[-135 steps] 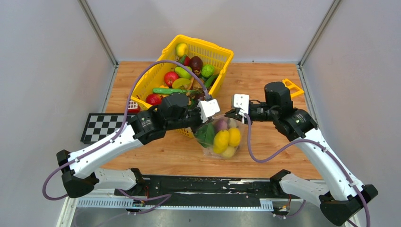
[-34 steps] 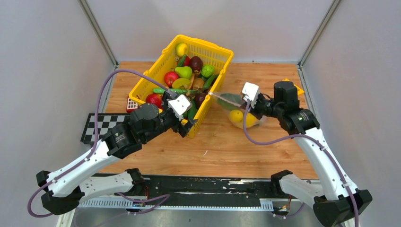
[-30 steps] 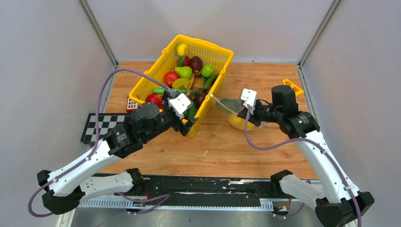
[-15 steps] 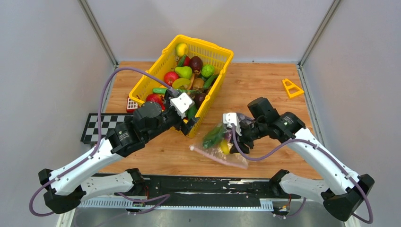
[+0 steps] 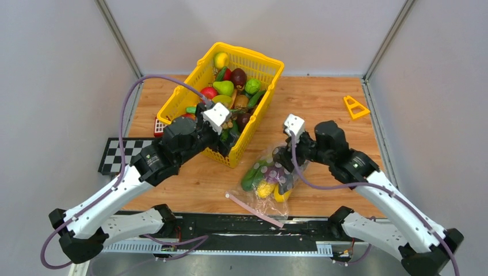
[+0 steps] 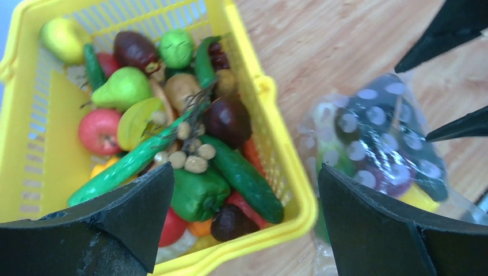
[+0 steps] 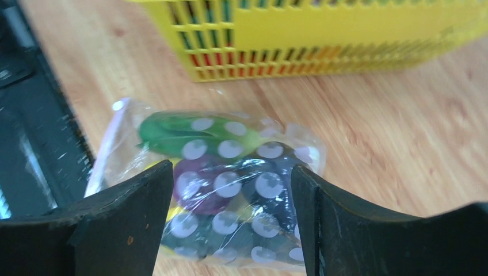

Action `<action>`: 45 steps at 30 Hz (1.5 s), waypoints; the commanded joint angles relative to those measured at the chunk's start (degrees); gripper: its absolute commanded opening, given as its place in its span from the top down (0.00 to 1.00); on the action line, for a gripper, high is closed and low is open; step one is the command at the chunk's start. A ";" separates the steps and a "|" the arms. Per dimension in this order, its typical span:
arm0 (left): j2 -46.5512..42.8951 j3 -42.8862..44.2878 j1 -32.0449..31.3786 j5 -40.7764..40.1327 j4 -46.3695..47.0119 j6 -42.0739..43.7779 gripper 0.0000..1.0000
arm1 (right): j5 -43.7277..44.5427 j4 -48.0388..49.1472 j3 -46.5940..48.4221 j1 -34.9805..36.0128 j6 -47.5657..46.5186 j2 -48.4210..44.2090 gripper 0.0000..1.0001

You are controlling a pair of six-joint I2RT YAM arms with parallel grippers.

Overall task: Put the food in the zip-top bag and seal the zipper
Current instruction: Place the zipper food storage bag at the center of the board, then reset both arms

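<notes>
Bag (image 5: 266, 183): now lying on table (image 5: 322, 98), shifted nearer front edge.
Right gripper (image 7: 231, 167): fingers spread, above bag.
Left gripper (image 6: 246, 169): fingers spread, over basket (image 5: 270, 72).

zip-top bag (image 5: 275, 202): lying flat, food (image 5: 267, 187) inside | zipper (image 5: 253, 210): pink strip at near end

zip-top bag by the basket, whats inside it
Through the clear zip-top bag: a green vegetable, a purple piece and yellow fruit. Its far end lies under the right claw, so anything there or beneath those is hidden.

Basket (image 5: 183, 95) is yellow, bag (image 5: 267, 178) clear, zipper (image 5: 253, 210) pink.
</notes>
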 commanded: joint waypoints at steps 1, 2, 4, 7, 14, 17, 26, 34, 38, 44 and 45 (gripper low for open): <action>0.26 0.52 6.54 -0.61 2.74 -8.75 0.00 | 15.66 7.27 -0.73 -2.33 13.06 4.73 0.24; -0.10 0.69 7.72 -0.76 2.46 -9.99 0.00 | 16.57 7.20 -0.80 -3.68 13.71 5.40 0.24; -1.26 0.63 9.76 -2.15 2.39 -11.75 0.00 | 18.20 7.45 -0.92 -7.09 15.86 6.36 0.22; -3.24 -0.16 15.00 -4.53 1.60 -14.77 0.00 | 23.12 7.33 -0.35 -12.90 19.60 6.54 0.07; -5.21 -1.60 30.68 1.21 -0.59 -19.81 0.00 | 21.15 6.11 2.58 -26.03 22.87 6.20 0.00; -3.45 0.59 35.27 2.54 -3.60 -20.18 0.00 | 19.60 6.44 3.59 -31.01 25.12 6.78 0.00; -2.30 2.43 45.71 4.98 -7.37 -24.87 0.00 | 24.99 3.82 7.76 -35.93 32.76 7.08 0.00; -3.85 -1.47 45.73 6.40 -6.50 -27.83 0.00 | 19.83 11.73 2.18 -35.98 31.57 -1.80 0.00; -4.19 -1.92 45.77 8.73 -6.15 -28.95 0.00 | 17.44 11.71 2.30 -35.89 30.96 -3.23 0.00; -5.02 -1.62 45.69 6.91 -7.18 -28.52 0.00 | 20.78 11.67 2.27 -35.68 33.36 -3.16 0.00; -5.17 -1.55 45.74 6.85 -7.28 -28.41 0.00 | 21.14 11.71 2.38 -35.67 33.50 -3.18 0.00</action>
